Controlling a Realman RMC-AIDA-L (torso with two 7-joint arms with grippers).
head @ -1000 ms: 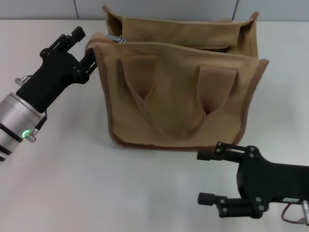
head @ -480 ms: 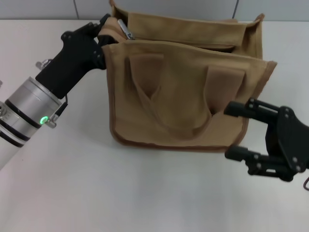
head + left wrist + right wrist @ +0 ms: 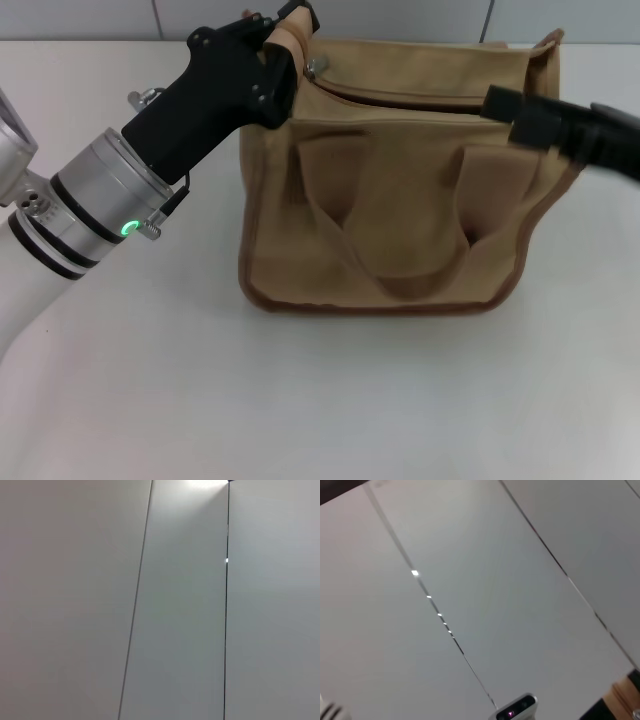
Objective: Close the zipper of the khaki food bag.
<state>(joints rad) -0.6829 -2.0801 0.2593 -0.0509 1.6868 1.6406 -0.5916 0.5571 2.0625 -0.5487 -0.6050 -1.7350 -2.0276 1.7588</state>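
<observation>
The khaki food bag (image 3: 400,210) stands upright on the white table, its brown strap handles hanging down its front. The zipper (image 3: 410,97) runs along the top and gapes open, with the silver pull tab (image 3: 318,68) at its left end. My left gripper (image 3: 287,28) is at the bag's top left corner, shut on the khaki cloth there. My right gripper (image 3: 520,112) is blurred and reaches in from the right, over the bag's top right edge. The wrist views show only grey wall panels, plus a sliver of khaki cloth (image 3: 626,694), my left gripper's black fingers and a camera on my left arm in the right wrist view.
The white table (image 3: 330,400) spreads in front of the bag and to both sides. A grey panelled wall (image 3: 400,18) stands close behind the bag. My left arm (image 3: 110,200) slants across the table's left side.
My left gripper has moved right and up, holding the bag's left corner, and the bag shifted right. My right gripper has risen from the table's front to the bag's top right edge.
</observation>
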